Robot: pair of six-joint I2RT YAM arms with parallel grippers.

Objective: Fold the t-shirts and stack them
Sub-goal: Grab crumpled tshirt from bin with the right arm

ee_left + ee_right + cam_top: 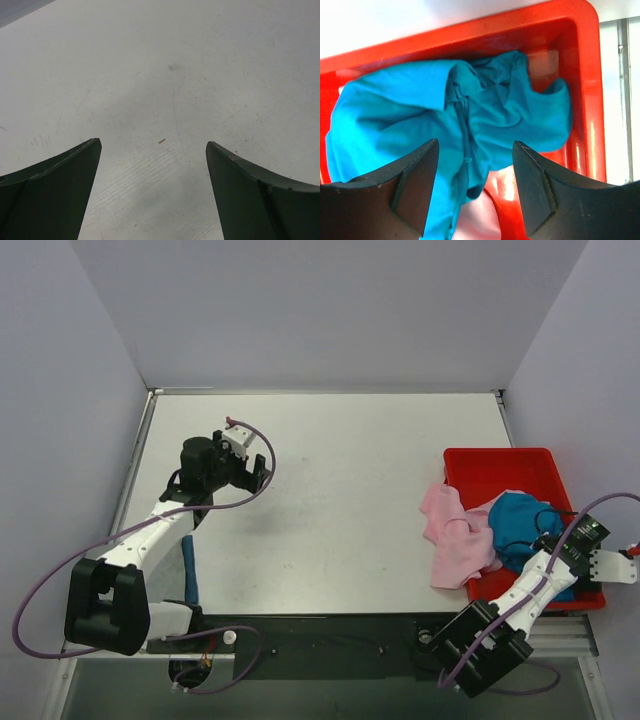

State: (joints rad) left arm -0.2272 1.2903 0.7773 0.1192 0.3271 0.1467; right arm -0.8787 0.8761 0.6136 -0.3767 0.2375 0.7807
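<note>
A crumpled teal-blue t-shirt [518,525] lies in the red tray [497,465]. A pale pink t-shirt [455,540] hangs over the tray's left rim onto the table. My right gripper [552,536] hovers over the tray's near end. In the right wrist view its jaws [475,141] stand partly apart above the teal t-shirt [420,105], with folds of that cloth between and below the fingers and a bit of pink cloth [480,220] underneath. My left gripper [247,466] is open over bare table at the far left, nothing between its fingers [153,142].
The red tray [470,35] sits at the table's right edge, close to the right wall. Grey walls stand on three sides. A purple cable loops round each arm. A metal rail [560,640] runs along the near edge.
</note>
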